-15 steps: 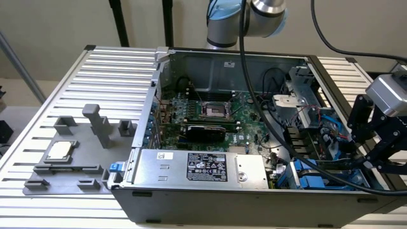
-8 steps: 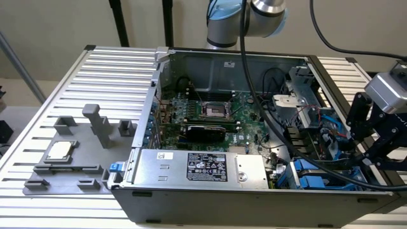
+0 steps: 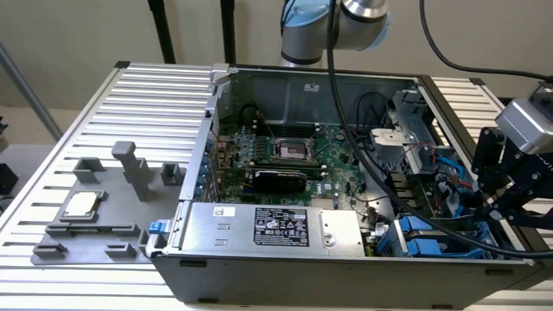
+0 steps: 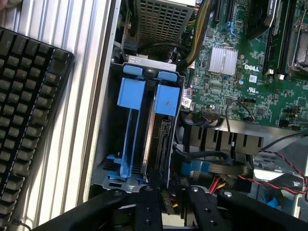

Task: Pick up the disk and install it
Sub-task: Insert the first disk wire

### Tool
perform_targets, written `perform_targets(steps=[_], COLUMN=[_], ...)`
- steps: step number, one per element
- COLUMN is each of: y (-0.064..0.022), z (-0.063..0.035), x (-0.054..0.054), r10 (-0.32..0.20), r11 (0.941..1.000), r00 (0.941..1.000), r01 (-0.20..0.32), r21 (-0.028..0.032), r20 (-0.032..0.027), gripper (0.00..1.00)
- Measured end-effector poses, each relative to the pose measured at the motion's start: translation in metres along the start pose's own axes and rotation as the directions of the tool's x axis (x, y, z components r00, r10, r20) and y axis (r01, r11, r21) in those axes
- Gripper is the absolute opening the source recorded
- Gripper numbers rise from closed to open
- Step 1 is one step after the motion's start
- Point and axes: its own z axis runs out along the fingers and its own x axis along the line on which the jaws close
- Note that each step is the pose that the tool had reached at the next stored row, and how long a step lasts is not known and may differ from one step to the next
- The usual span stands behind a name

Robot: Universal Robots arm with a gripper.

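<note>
Even, diffuse lighting, bright on the slatted table point(image 3: 164, 84); computer case point(image 3: 346, 278) interior moderately shadowed along its walls; mild glare on the silver heatsink point(image 4: 224, 61); shadows soft throughout.

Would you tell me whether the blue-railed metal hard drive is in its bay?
In: the hard drive stands edgewise inside the grey metal cage.

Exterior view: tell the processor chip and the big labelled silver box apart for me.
The processor chip is small and square; the silver box is large and oblong. The chip lies on the grey fixture outside the computer case; the box sits inside it. The box bears a black-and-white label; the chip's top looks plain. Both are silver and lie flat.
</note>
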Motion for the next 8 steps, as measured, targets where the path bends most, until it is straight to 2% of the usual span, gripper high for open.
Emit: perform_targets(steps=[4, 5, 8], y=[0.0000, 0.0000, 0.0008], z=[0.0001, 0.0001, -0.0001], x=[0.0000, 0.0000, -0.0003], r10=[-0.008, -0.009, -0.013], r11=[1.0000, 1.0000, 0.9999], r00=[1.0000, 1.0000, 0.9999], r01=[0.008, 0.009, 0.013], r21=[-0.0007, -0.0007, -0.0009], r20=[-0.0004, -0.0005, -0.0007], gripper=[0.25, 0.18, 0.17])
